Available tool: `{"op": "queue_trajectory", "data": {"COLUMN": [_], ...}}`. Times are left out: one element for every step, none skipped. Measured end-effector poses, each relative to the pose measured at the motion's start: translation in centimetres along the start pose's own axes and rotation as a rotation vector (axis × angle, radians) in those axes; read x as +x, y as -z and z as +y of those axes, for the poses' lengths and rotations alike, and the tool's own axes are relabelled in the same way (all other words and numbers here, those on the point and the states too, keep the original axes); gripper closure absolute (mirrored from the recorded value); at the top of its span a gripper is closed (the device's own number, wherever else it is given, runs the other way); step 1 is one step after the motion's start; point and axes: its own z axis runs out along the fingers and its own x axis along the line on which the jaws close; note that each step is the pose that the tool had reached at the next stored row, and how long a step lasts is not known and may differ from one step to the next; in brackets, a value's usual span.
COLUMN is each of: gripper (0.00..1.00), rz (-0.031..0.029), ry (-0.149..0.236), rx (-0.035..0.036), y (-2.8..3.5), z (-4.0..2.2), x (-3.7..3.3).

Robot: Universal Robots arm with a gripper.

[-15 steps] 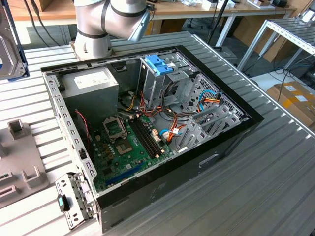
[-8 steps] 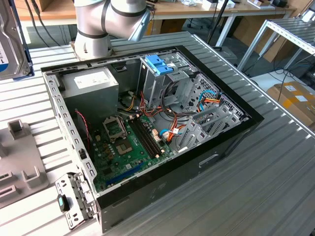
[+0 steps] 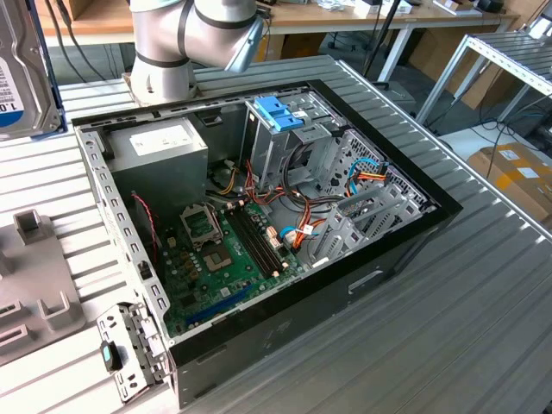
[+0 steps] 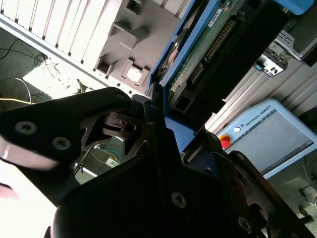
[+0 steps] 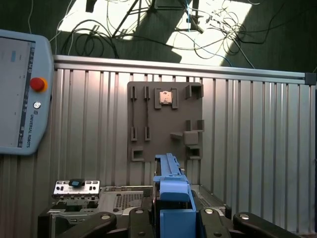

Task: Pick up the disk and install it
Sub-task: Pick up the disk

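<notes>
**Setting: a robotics laboratory or test workshop.** A ribbed aluminium worktable [image 3: 483, 285] carries an opened desktop computer case [image 3: 259, 224] beside the base of a robot arm [image 3: 164, 69]. A teach pendant [image 5: 22, 99] (with a red stop button) lies on the table. Loose cables [image 5: 218, 29] trail across the floor, and cardboard boxes [image 3: 513, 172] stand nearby.

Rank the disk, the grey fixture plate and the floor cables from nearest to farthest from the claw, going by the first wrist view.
1. The disk: clamped in the claw.
2. The grey fixture plate: on the ribbed table, beyond the disk.
3. The floor cables: past the table's edge, down on the floor.
</notes>
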Motion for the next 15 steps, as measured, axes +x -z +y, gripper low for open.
{"op": "queue_trajectory", "data": {"gripper": [0.63,0.63,0.63,0.63,0.63,0.63,0.63,0.63,0.63,0.63,0.63,0.63,0.63,0.63,0.63], "rz": [0.0000,0.0001,-0.0001,0.0000,0.0000,0.0000,0.0000,0.0000,0.0000,0.0000,0.0000,0.0000,0.0000,0.0000,0.0000], "ry": [0.000,0.000,0.000,0.000,0.000,0.000,0.000,0.000,0.000,0.000,0.000,0.000,0.000,0.000,0.000], "rx": [0.0000,0.0000,0.0001,0.0001,0.0001,0.0000,0.0000,0.0000,0.0001,0.0000,0.0000,0.0000,0.0000,0.0000,0.0000], "y": [0.00,0.01,0.00,0.00,0.00,0.00,0.00,0.01,0.00,0.01,0.00,0.01,0.01,0.01,0.01], "z": [-0.07,-0.15,-0.20,-0.29,-0.35,-0.44,-0.50,-0.59,-0.65,-0.73,-0.79,-0.86,-0.92,-1.02,-1.08], "x": [0.00,0.00,0.01,0.01,0.01,0.01,0.02,0.02,0.02,0.02,0.03,0.03,0.03,0.03,0.03]}}
